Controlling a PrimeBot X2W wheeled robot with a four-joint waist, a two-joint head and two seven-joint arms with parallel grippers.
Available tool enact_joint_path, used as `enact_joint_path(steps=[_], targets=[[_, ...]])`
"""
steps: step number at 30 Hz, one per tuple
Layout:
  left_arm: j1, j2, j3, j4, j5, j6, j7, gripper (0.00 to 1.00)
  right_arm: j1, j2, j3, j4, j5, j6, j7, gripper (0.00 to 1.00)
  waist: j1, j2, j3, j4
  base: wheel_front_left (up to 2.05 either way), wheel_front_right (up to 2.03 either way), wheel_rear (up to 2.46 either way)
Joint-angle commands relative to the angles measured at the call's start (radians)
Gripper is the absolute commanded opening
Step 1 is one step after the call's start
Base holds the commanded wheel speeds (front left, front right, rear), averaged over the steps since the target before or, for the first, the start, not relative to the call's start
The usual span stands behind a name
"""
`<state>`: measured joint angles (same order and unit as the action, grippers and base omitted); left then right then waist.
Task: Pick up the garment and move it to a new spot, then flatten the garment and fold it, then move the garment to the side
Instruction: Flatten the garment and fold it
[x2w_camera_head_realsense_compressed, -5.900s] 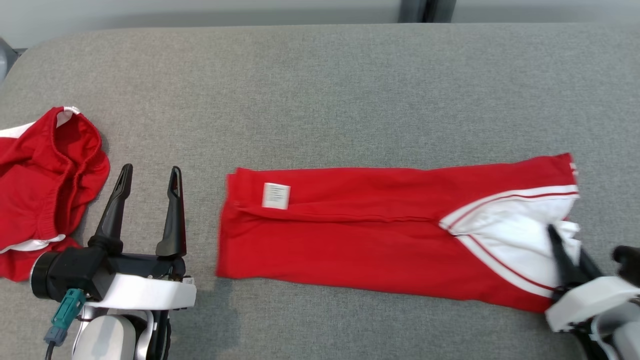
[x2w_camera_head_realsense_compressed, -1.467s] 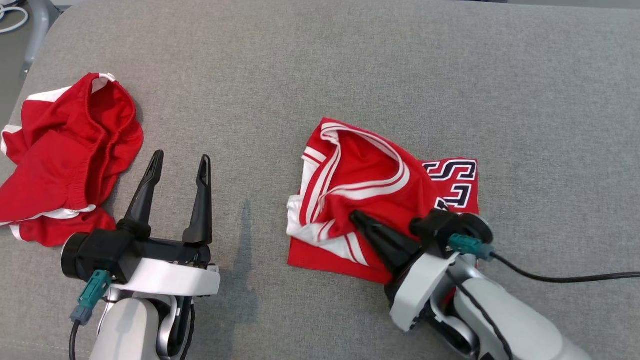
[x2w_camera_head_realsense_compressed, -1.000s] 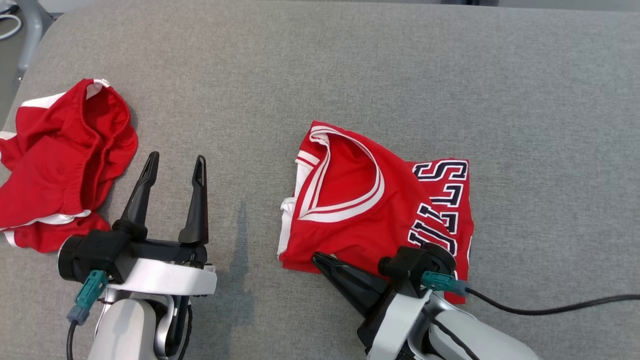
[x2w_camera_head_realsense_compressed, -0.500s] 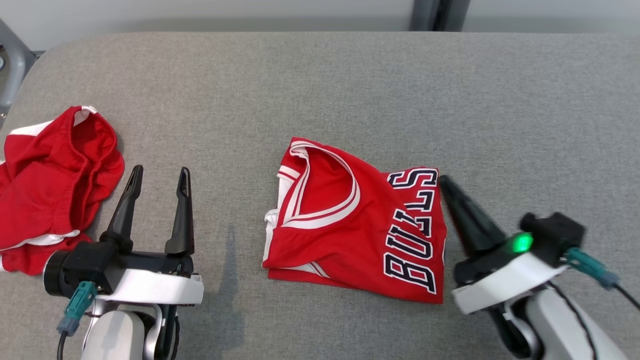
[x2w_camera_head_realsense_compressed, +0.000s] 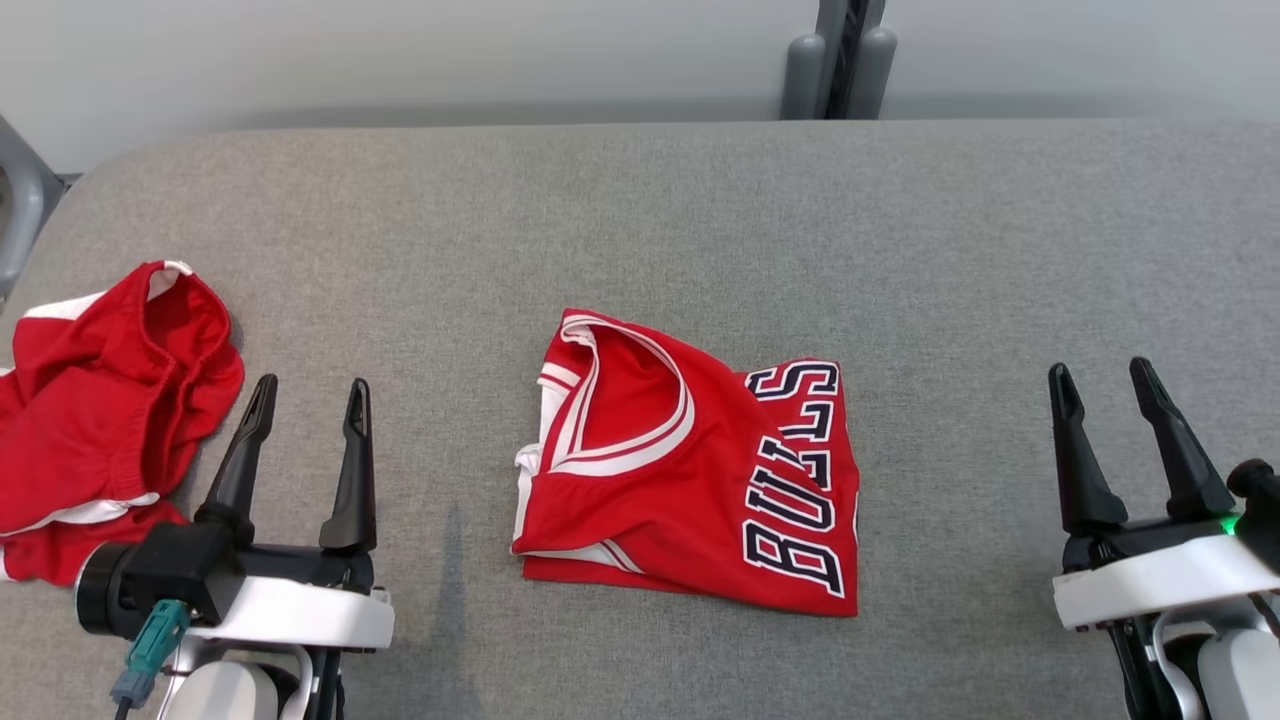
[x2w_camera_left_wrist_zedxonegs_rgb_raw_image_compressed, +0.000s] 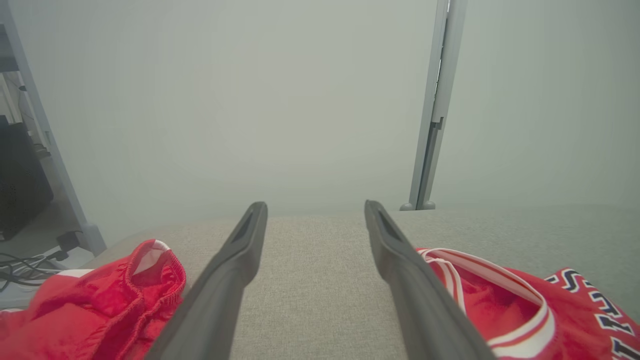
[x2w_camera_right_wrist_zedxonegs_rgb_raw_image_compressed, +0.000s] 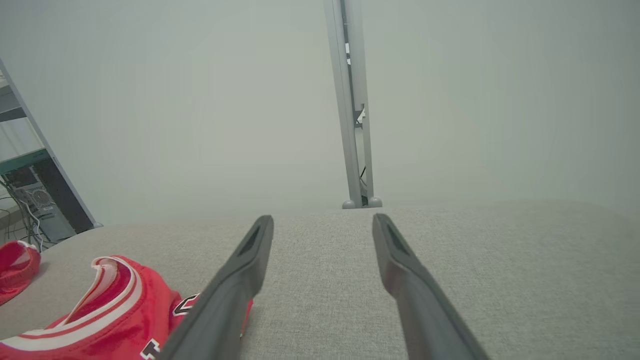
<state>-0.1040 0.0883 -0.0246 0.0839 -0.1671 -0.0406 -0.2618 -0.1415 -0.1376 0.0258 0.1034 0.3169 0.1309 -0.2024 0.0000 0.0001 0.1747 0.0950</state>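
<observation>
Head view. The red jersey (x2w_camera_head_realsense_compressed: 690, 470) lies folded into a compact, roughly square packet near the middle of the grey padded table (x2w_camera_head_realsense_compressed: 640, 220). Its white-trimmed neckline faces up on the left half. The dark lettering "BULLS" runs along the right half, reading from near to far. A small white fold shows at its left edge.

Neither end effector touches the red jersey. The left gripper (x2w_camera_head_realsense_compressed: 312, 388) rests at the near left, fingers pointing away from the robot and jaws spread wide with nothing between them. The jersey lies to its right, separated by bare table. The right gripper (x2w_camera_head_realsense_compressed: 1100, 372) rests at the near right, equally wide and empty. The jersey lies well apart to its left.

Left wrist view. The jersey's neckline (x2w_camera_left_wrist_zedxonegs_rgb_raw_image_compressed: 525, 310) appears just right of the right-hand finger, low in the frame.

Right wrist view. The jersey (x2w_camera_right_wrist_zedxonegs_rgb_raw_image_compressed: 110, 310) appears at the lower left, partly hidden behind the left-hand finger.

A crumpled red garment (x2w_camera_head_realsense_compressed: 100, 420) with white trim sits at the table's left edge, just left of the left gripper. Beyond the far edge, a grey upright post (x2w_camera_head_realsense_compressed: 838, 60) stands against a pale wall (x2w_camera_head_realsense_compressed: 400, 60).
</observation>
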Motion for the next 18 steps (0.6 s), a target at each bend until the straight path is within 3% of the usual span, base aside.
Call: enact_joint_path(steps=[1, 18], targets=[[0.015, 0.01, 0.001, 0.001, 0.004, 0.007, -0.003, 1.0, 0.018, 0.002, -0.014, -0.007, -0.011, 0.0, 0.008, 1.0, 0.0, -0.0001, -0.02, -0.005, 0.0, 0.0, 0.0], [0.123, 0.034, -0.025, -0.021, 0.005, 0.013, 0.048, 1.0, 0.182, 0.024, -0.071, -0.07, -0.048, 0.0, 0.079, 1.0, 0.0, -0.0001, -0.128, -0.015, 0.0, 0.0, 0.0]])
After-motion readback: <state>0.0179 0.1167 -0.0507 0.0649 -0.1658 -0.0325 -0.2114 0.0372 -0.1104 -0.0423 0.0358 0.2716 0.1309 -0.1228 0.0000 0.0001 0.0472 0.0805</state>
